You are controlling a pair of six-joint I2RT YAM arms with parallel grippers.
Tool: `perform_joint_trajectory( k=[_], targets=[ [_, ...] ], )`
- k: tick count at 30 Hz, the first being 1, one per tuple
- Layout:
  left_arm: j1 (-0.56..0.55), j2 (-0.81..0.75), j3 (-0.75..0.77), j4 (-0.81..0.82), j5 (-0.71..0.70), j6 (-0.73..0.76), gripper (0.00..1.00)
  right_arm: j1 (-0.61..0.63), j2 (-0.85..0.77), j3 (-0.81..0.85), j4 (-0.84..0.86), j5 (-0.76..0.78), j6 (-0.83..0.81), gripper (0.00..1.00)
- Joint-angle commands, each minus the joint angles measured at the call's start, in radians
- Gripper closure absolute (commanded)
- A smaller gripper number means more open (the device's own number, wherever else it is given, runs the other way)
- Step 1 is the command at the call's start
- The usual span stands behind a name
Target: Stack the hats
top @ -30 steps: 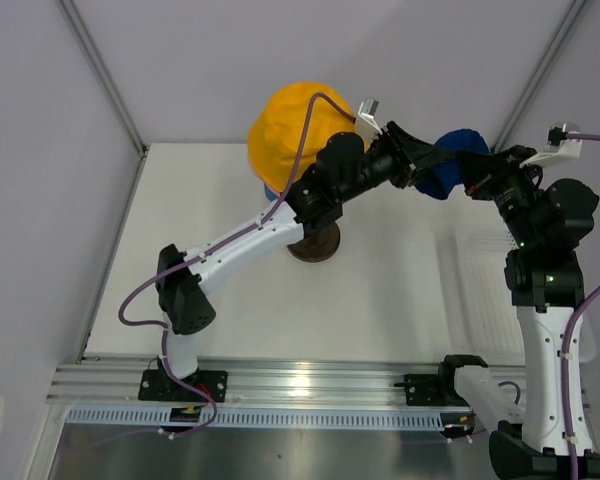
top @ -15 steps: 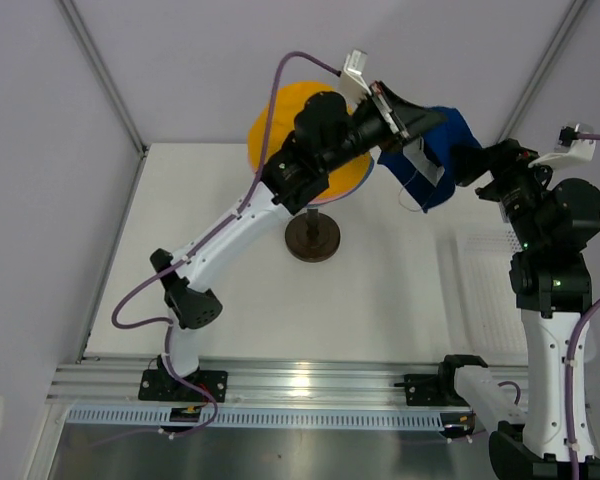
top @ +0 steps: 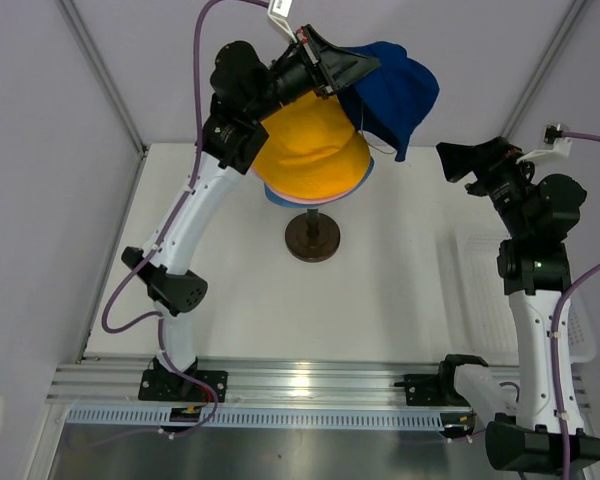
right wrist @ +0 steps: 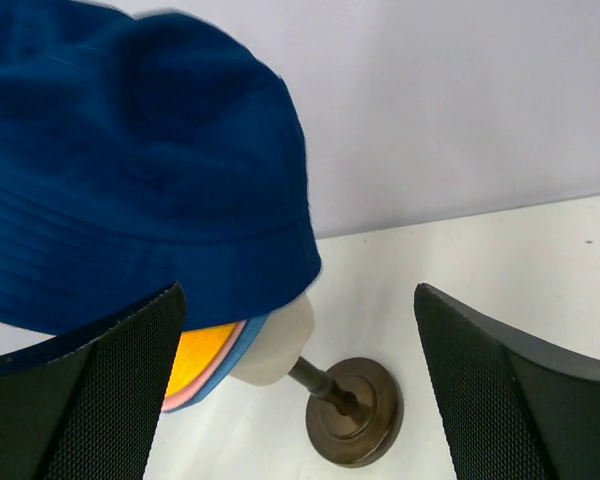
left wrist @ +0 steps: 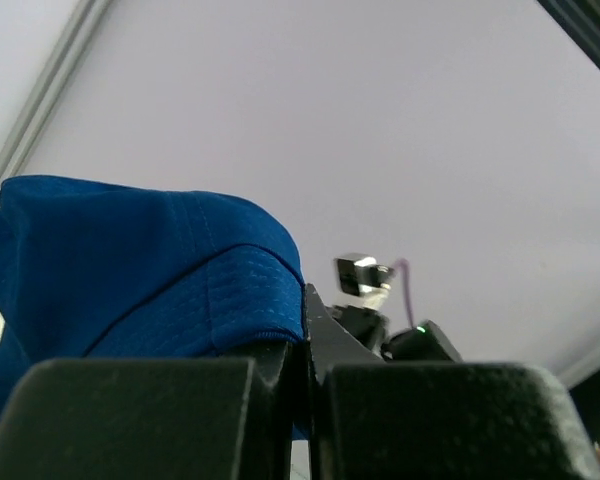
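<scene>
Top view: left gripper (top: 352,68) clamped on navy hat (top: 395,85) brim, hat hanging just right of and above yellow-orange hat (top: 312,152) on head form over worktop's far middle.

Left wrist: jaws pinch navy fabric.

Right wrist: right gripper (right wrist: 298,390) wide open, holding nothing, facing stack.

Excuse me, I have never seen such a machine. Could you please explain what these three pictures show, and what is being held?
Two robot arms are bolted at the near edge of a white table. One picture looks down from above; the other two come from small cameras on each wrist. On the table stands a head form on a brown base, wearing a yellow hat over pink and light blue ones. The left gripper is shut on a navy hat, holding it up beside the stack. The right gripper is open and holds nothing.
</scene>
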Motion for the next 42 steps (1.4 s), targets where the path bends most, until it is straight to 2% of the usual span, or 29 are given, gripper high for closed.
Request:
perform_joint_trajectory(
  k=[1, 4, 5, 8, 9, 11, 12, 15, 18, 20, 25, 31, 33, 36, 39, 42],
  targets=[
    [0.01, -0.011, 0.088, 0.149, 0.178, 0.054, 0.99, 0.005, 0.032, -0.016, 0.187, -0.089, 0.039, 0.02],
    [0.012, -0.016, 0.105, 0.163, 0.205, 0.117, 0.99, -0.012, 0.072, -0.001, 0.136, -0.023, 0.106, 0.01],
    [0.015, -0.02, 0.102, 0.161, 0.211, 0.14, 0.99, -0.015, 0.075, -0.036, 0.141, 0.021, 0.21, 0.01],
    [0.039, -0.025, 0.086, 0.184, 0.257, 0.196, 0.99, -0.006, 0.079, -0.175, 0.37, 0.028, 0.44, 0.0],
    [0.047, -0.025, 0.088, 0.183, 0.265, 0.199, 0.99, -0.001, 0.087, -0.266, 0.521, 0.032, 0.587, 0.01],
    [0.084, -0.031, 0.085, 0.169, 0.283, 0.196, 0.99, 0.015, 0.135, -0.315, 0.647, 0.055, 0.666, 0.01],
    [0.098, -0.034, 0.073, 0.168, 0.296, 0.184, 0.99, 0.022, 0.156, -0.306, 0.709, 0.058, 0.658, 0.02],
    [0.171, -0.04, 0.037, 0.21, 0.401, 0.15, 0.99, 0.051, 0.262, -0.212, 0.753, 0.026, 0.616, 0.01],
    [0.2, -0.032, 0.043, 0.235, 0.502, 0.118, 0.98, 0.065, 0.362, -0.165, 0.852, -0.032, 0.647, 0.03],
    [0.211, -0.04, 0.04, 0.205, 0.524, 0.152, 0.98, 0.098, 0.401, -0.144, 0.885, -0.04, 0.69, 0.03],
    [0.214, -0.081, -0.007, 0.057, 0.506, 0.266, 0.98, 0.141, 0.402, -0.162, 0.874, 0.054, 0.78, 0.03],
    [0.236, -0.153, -0.078, -0.13, 0.425, 0.45, 0.97, 0.198, 0.461, -0.086, 0.879, 0.032, 0.745, 0.04],
    [0.248, -0.196, -0.139, -0.153, 0.441, 0.49, 0.97, 0.2, 0.493, -0.043, 0.879, 0.007, 0.733, 0.03],
    [0.256, -0.218, -0.139, -0.225, 0.51, 0.582, 0.95, 0.203, 0.524, -0.003, 0.9, -0.014, 0.736, 0.05],
    [0.259, -0.226, -0.102, -0.341, 0.529, 0.671, 0.93, 0.203, 0.55, 0.011, 0.946, -0.015, 0.737, 0.11],
    [0.266, -0.233, -0.104, -0.403, 0.454, 0.677, 0.94, 0.203, 0.558, 0.031, 0.946, 0.0, 0.717, 0.18]
  ],
)
